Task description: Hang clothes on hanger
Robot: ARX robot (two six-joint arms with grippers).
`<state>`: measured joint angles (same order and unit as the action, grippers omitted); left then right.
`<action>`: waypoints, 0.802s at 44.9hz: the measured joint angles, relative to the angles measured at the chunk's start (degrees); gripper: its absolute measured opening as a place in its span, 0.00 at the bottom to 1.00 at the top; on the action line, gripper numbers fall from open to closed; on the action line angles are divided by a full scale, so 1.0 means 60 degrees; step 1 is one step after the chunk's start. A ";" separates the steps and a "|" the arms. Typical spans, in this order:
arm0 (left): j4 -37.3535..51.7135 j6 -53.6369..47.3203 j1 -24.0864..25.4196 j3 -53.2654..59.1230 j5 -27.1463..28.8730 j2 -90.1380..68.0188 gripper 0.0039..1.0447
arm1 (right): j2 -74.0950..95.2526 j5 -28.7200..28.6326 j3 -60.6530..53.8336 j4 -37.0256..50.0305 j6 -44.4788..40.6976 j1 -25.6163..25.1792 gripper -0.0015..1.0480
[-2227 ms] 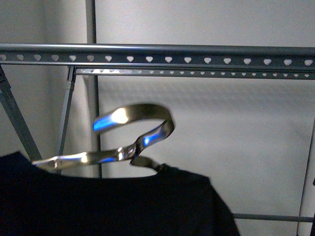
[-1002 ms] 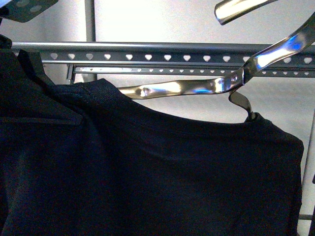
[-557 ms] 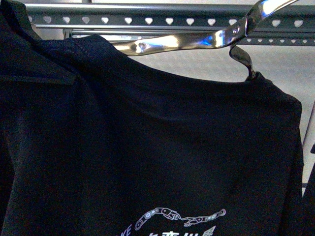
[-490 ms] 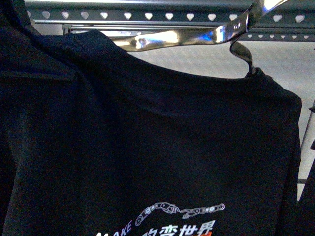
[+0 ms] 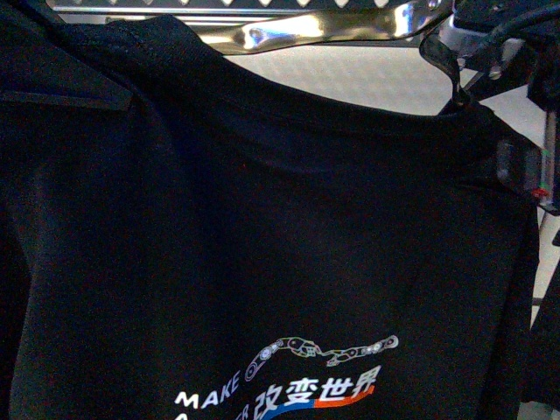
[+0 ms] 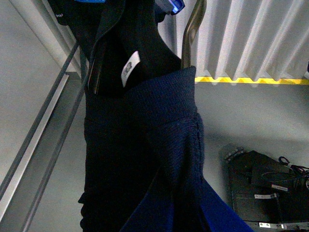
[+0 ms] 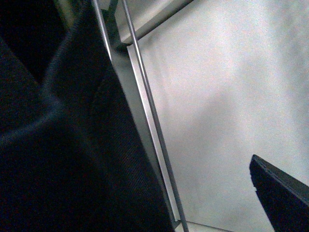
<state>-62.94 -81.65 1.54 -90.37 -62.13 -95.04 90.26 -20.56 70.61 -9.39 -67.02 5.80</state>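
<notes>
The black T-shirt (image 5: 262, 219) is on a shiny coat hanger (image 5: 324, 26), just under the rack's rail (image 5: 131, 6). Hooking it on looks left to do. I cannot tell if the right pincer (image 5: 479, 44) or left pincer (image 6: 131, 3) is gripping.

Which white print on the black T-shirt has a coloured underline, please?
The white Chinese characters, underlined blue and red; the white chain graphic and MAKE lettering have none.

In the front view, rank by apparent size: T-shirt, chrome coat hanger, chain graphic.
1. Black T-shirt, filling most of the frame.
2. Chrome coat hanger, partly hidden.
3. White chain graphic, clearly smaller.
</notes>
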 joint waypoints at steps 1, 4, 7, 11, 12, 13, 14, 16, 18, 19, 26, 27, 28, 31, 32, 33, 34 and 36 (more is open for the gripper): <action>0.0000 0.0004 0.0000 0.0000 0.0000 0.0000 0.04 | 0.0109 0.0022 0.0047 0.0095 0.0073 0.0011 0.82; 0.0004 0.0025 0.0000 0.0000 0.0004 0.0000 0.04 | 0.0372 0.0062 0.0160 0.0313 0.0266 0.0040 0.73; 0.0004 0.0033 0.0004 0.0000 0.0015 0.0000 0.04 | 0.0594 0.0084 0.0193 0.0466 0.0499 0.0058 0.59; 0.0007 0.0047 0.0004 0.0000 0.0025 0.0000 0.04 | 0.0637 0.0007 0.0186 0.0546 0.0670 0.0055 0.44; 0.0007 0.0051 0.0004 0.0000 0.0025 0.0000 0.04 | 0.0637 -0.0007 0.0182 0.0557 0.0696 0.0051 0.42; 0.0011 0.0051 0.0004 0.0000 0.0025 0.0000 0.04 | 0.0612 -0.0036 0.0149 0.0601 0.0740 0.0033 0.36; 0.0015 0.0051 0.0004 0.0000 0.0025 0.0000 0.04 | 0.0605 -0.0040 0.0138 0.0612 0.0750 0.0029 0.35; 0.0015 0.0055 0.0011 0.0000 0.0025 0.0000 0.04 | 0.0543 -0.0109 0.0033 0.0667 0.0834 -0.0015 0.28; 0.0018 0.0047 0.0011 0.0000 0.0040 0.0000 0.04 | 0.0441 -0.0215 -0.0120 0.0721 0.0874 -0.0069 0.22; 0.0018 0.0033 0.0011 0.0000 0.0076 0.0000 0.04 | 0.0361 -0.0288 -0.0255 0.0765 0.0871 -0.0109 0.19; 0.0040 0.0025 -0.0029 0.0000 -0.0204 0.0000 0.17 | -0.0219 -0.0601 -0.1093 0.1013 0.0834 -0.0459 0.14; 0.0044 0.0033 -0.0029 -0.0004 -0.0259 0.0004 0.20 | -0.0280 -0.0670 -0.1206 0.1035 0.0823 -0.0543 0.13; 0.0051 0.0055 -0.0029 -0.0015 -0.0295 0.0011 0.25 | -0.0393 -0.0732 -0.1370 0.1067 0.0823 -0.0674 0.13; 0.0051 0.0098 -0.0036 -0.0015 -0.0426 0.0018 0.34 | -0.0583 -0.0929 -0.1650 0.1173 0.0878 -0.0889 0.13; 0.0051 0.0106 -0.0058 -0.0015 -0.0441 0.0022 0.37 | -0.0685 -0.0984 -0.1774 0.1217 0.0958 -0.0991 0.13; 0.0051 0.0109 -0.0080 -0.0015 -0.0448 0.0018 0.40 | -0.0747 -0.1013 -0.1847 0.1246 0.0994 -0.1056 0.13; 0.0051 0.0109 -0.0109 -0.0015 -0.0459 0.0018 0.44 | -0.0841 -0.1056 -0.1945 0.1290 0.1045 -0.1144 0.13; 0.0051 0.0131 -0.0175 -0.0015 -0.0590 0.0022 0.53 | -0.1086 -0.1271 -0.2229 0.1406 0.1260 -0.1410 0.13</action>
<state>-62.63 -80.86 0.49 -90.45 -65.67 -94.91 83.74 -28.18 57.23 -0.95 -59.46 -2.66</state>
